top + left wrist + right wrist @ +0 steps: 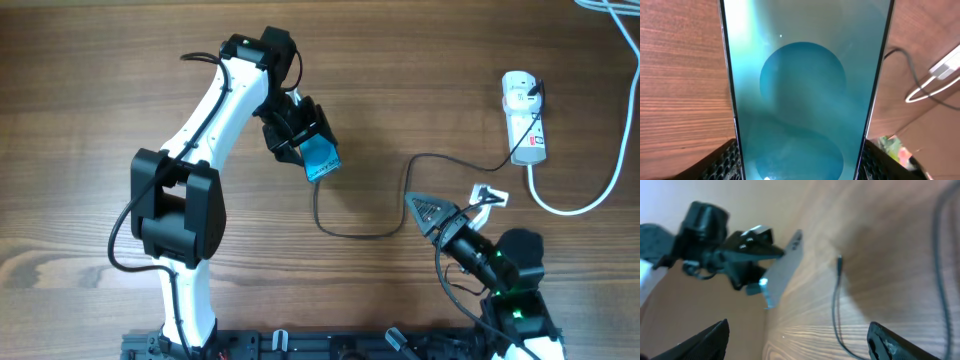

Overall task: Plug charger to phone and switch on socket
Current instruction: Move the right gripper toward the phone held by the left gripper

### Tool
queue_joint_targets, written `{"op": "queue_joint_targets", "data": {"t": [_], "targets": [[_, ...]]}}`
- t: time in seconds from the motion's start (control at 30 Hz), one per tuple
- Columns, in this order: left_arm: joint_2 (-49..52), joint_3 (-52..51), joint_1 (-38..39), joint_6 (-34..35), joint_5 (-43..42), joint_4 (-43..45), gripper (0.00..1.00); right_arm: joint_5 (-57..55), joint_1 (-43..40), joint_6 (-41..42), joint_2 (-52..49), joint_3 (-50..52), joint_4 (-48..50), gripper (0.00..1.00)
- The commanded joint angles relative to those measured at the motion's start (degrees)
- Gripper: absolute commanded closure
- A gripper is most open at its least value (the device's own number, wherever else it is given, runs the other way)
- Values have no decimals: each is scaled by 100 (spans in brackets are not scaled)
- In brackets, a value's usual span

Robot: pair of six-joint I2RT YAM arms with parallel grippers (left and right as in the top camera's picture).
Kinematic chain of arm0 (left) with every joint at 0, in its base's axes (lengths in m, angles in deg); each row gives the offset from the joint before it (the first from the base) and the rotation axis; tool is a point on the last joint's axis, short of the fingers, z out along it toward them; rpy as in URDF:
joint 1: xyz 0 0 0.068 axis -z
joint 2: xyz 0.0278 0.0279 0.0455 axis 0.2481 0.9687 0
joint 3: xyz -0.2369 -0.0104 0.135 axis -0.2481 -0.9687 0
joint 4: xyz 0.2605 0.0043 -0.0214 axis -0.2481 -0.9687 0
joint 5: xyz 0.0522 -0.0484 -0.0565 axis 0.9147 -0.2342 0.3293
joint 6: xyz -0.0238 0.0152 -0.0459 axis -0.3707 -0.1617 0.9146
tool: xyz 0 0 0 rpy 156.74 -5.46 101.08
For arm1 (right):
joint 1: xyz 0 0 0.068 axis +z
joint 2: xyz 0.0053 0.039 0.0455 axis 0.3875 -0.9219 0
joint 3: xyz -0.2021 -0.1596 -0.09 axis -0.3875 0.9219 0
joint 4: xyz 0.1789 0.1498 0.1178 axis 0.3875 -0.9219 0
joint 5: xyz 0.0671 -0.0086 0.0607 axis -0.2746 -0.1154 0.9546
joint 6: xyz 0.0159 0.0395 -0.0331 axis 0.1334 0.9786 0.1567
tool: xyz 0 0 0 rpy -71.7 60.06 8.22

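Note:
The phone, its turquoise screen lit, is lifted off the table with my left gripper shut on its upper end. In the left wrist view the phone fills the frame between the dark fingers. The charger, a thin black cable, runs from the socket across the table and loops round to its plug tip just below the phone. My right gripper stands open near the cable's bend, holding nothing. In the right wrist view the plug tip lies on the wood to the right of the phone.
A thick white cord curves from the socket along the right edge of the wooden table. A small white piece is fixed to my right arm's wrist. The left arm's body stands over the table's left middle.

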Motion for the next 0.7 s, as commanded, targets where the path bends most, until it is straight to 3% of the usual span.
{"op": "queue_joint_targets", "data": {"t": [0.0, 0.33, 0.67], "targets": [[-138, 127, -15, 452, -20, 136, 96, 234, 101, -382, -348, -463, 33, 12], [-138, 127, 101, 1134, -15, 577, 96, -846, 1255, -643, -1969, -1405, 120, 14], [-138, 127, 109, 1320, 31, 750, 96, -1458, 2129, -638, -4227, -2909, 144, 18]]}}
